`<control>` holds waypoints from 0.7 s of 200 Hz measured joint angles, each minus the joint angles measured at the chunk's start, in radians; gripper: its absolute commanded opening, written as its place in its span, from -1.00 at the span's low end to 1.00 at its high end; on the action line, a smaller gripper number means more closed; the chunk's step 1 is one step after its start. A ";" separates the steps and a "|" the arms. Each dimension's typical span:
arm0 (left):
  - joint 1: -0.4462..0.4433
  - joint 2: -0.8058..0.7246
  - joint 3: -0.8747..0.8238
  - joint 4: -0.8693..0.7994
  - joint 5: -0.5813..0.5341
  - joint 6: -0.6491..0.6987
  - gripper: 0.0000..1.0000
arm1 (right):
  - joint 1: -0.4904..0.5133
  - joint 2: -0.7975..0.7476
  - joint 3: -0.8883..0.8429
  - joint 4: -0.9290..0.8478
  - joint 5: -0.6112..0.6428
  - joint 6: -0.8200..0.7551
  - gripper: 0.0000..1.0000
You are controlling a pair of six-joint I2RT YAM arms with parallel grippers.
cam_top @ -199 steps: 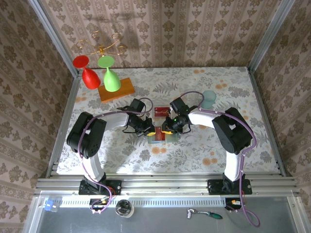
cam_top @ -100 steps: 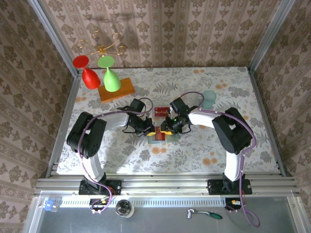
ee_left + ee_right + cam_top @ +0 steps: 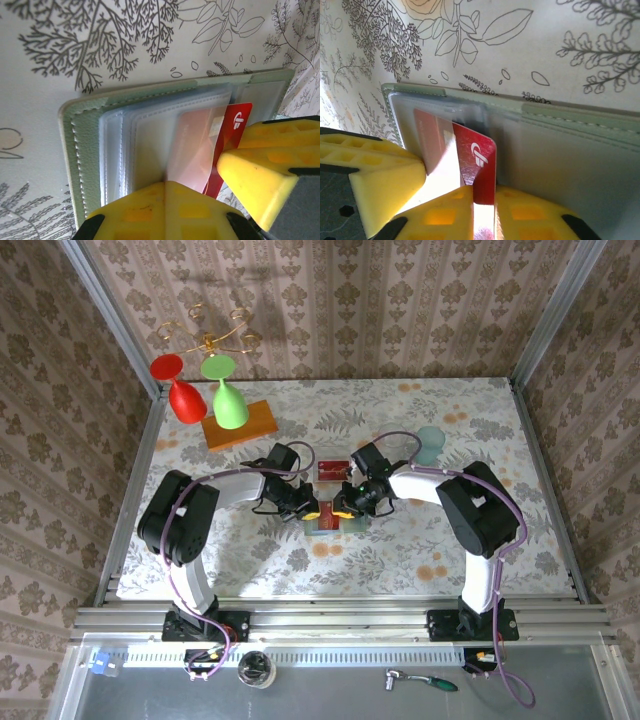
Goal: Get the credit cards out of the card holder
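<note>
The card holder [image 3: 325, 526] lies open on the floral cloth, pale green [image 3: 80, 150] with clear sleeves, between both grippers. A red credit card [image 3: 482, 155] sticks partway out of a sleeve, and my right gripper [image 3: 485, 194] is closing on its free end. In the left wrist view the same red card [image 3: 238, 117] pokes out on the right, beside the right gripper's yellow finger [image 3: 265, 170]. My left gripper [image 3: 172, 182] is shut, its tips pinching a clear sleeve leaf. From above, the left gripper [image 3: 308, 510] and right gripper [image 3: 344, 508] face each other over the holder.
Another red card [image 3: 332, 468] lies on the cloth just behind the holder. A translucent teal cup [image 3: 431, 444] stands at the back right. At the back left, an orange wooden block [image 3: 245, 425] has a red glass [image 3: 184, 398] and a green glass [image 3: 230, 405] by it.
The right gripper's jaws have narrowed onto the red card and its wrist has shifted slightly to the right. The left arm has stayed put.
</note>
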 measured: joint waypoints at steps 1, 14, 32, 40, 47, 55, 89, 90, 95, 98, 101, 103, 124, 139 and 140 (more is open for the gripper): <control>0.000 0.000 0.000 0.000 0.000 0.000 -0.97 | 0.000 -0.001 -0.001 0.001 0.000 0.000 -0.70; 0.000 0.000 0.000 0.000 0.000 0.000 -0.97 | -0.003 -0.007 -0.003 0.006 0.000 0.000 -0.73; 0.000 0.000 0.000 0.000 0.000 0.000 -0.97 | -0.007 -0.019 -0.008 0.010 0.000 0.000 -0.75; 0.000 0.000 0.000 0.000 0.000 0.000 -0.97 | -0.009 -0.024 -0.010 0.010 0.000 0.000 -0.76; 0.000 0.000 0.000 0.000 0.000 0.000 -0.97 | -0.011 -0.030 -0.012 0.010 0.000 -0.001 -0.77; 0.000 0.000 0.000 0.001 0.000 0.000 -0.97 | -0.015 -0.037 -0.014 0.009 0.001 -0.004 -0.77; 0.000 0.000 0.000 0.001 0.000 0.000 -0.97 | -0.039 -0.063 -0.021 -0.008 0.003 -0.015 -0.79; 0.000 0.000 0.000 0.002 0.000 0.000 -0.97 | -0.039 -0.064 -0.022 -0.009 0.003 -0.015 -0.79; 0.000 0.000 0.000 0.001 0.000 0.000 -0.97 | -0.043 -0.068 -0.023 -0.014 0.005 -0.017 -0.80; 0.000 0.000 0.000 0.001 0.000 0.000 -0.97 | -0.045 -0.070 -0.023 -0.017 0.005 -0.019 -0.81; 0.000 0.000 0.000 0.001 0.000 0.000 -0.97 | -0.046 -0.072 -0.024 -0.020 0.006 -0.021 -0.81; 0.000 0.000 0.000 0.001 0.000 0.000 -0.97 | -0.048 -0.074 -0.024 -0.022 0.008 -0.023 -0.82; 0.000 0.000 0.000 0.001 0.000 0.000 -0.97 | -0.054 -0.087 -0.024 -0.040 0.010 -0.038 -0.87; 0.000 0.000 0.000 0.002 0.000 0.000 -0.97 | -0.055 -0.097 -0.024 -0.049 0.014 -0.044 -0.89; 0.000 0.000 0.000 0.002 0.000 0.000 -0.97 | -0.055 -0.097 -0.024 -0.050 0.014 -0.045 -0.88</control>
